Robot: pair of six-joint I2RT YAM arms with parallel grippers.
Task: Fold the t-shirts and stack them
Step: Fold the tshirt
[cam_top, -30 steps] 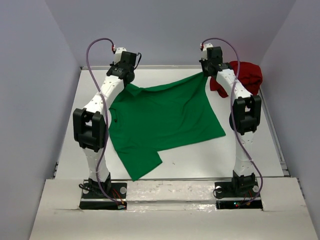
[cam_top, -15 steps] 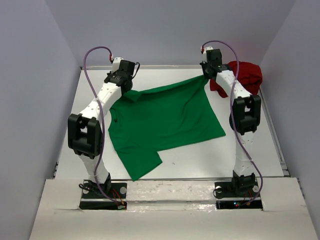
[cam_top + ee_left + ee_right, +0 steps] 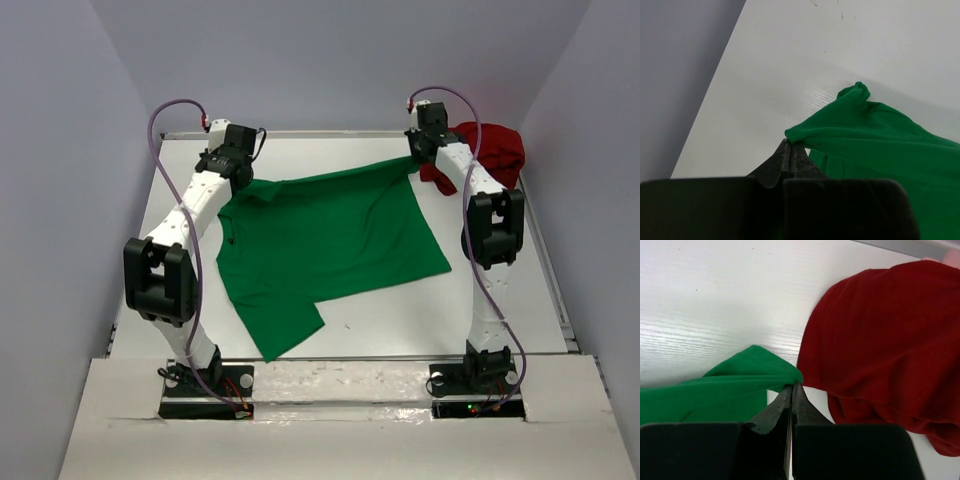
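The green t-shirt lies spread over the middle of the table, its far edge stretched between my two grippers. My left gripper is shut on its far left corner; in the left wrist view my left gripper pinches the green cloth. My right gripper is shut on the far right corner; in the right wrist view my right gripper pinches the green cloth. The dark red t-shirt lies crumpled at the far right and also shows in the right wrist view.
The white table is bounded by grey walls on the left, right and back. The red shirt lies close beside my right gripper. A raised ledge runs along the near edge by the arm bases.
My left gripper has moved left and a little nearer the front with the shirt's corner, stretching the far edge wider. My right gripper has shifted slightly nearer the front.
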